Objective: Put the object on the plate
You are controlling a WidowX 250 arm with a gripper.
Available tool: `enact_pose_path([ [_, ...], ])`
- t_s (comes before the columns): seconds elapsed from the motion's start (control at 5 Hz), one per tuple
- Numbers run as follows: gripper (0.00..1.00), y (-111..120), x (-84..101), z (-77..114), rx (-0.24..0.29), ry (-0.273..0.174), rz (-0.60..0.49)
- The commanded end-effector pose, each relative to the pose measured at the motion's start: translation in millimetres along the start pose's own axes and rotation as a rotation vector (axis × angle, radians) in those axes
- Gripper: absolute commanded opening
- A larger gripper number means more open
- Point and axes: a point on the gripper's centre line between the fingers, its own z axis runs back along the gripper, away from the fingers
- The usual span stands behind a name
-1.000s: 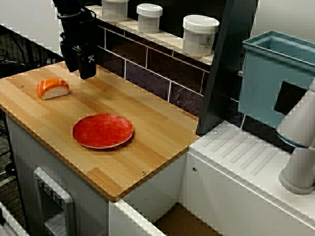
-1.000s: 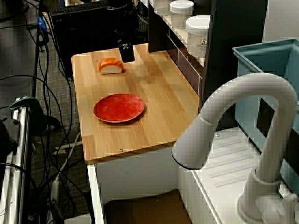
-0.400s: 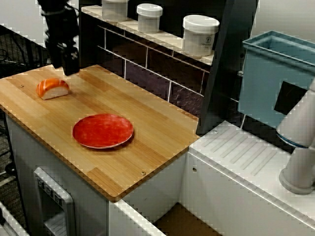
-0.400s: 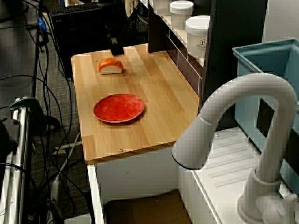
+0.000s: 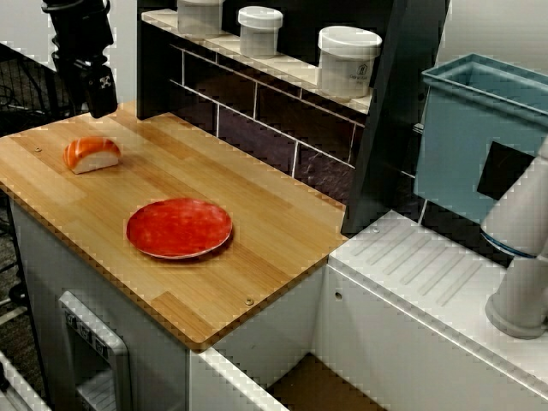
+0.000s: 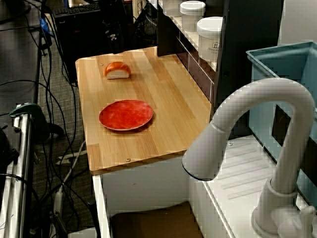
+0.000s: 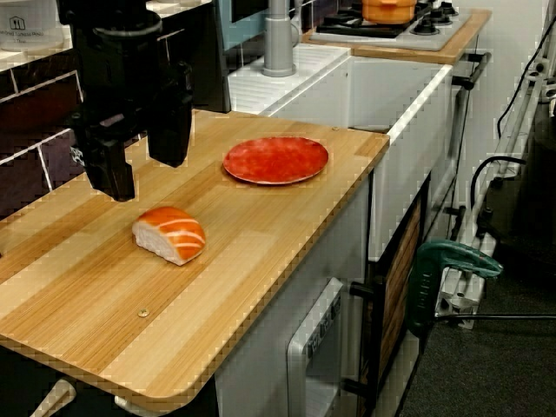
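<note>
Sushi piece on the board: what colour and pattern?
Orange top with pale stripes over a white base; the sushi piece shows best in the low view from the board's end.

Even indoor light, soft shadows, sharp focus, jagged pixelated edges

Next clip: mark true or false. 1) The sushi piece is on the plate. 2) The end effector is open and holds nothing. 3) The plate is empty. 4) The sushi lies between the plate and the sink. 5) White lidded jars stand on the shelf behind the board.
1) False: the sushi piece lies on the wooden board, apart from the plate.
2) True: the end effector hangs above the board with fingers spread, nothing between them.
3) True.
4) False: the sushi is on the plate's far side from the sink.
5) True: jars.
</note>
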Motion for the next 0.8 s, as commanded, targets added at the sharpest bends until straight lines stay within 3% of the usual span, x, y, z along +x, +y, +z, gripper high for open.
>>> enact_pose_path([
  [0.0, 1.0, -1.6, -7.4, -4.6, 0.074, -0.023, -0.092],
  [0.6, 1.0, -1.1, -10.1, -25.7, 0.095, -0.016, -0.081],
])
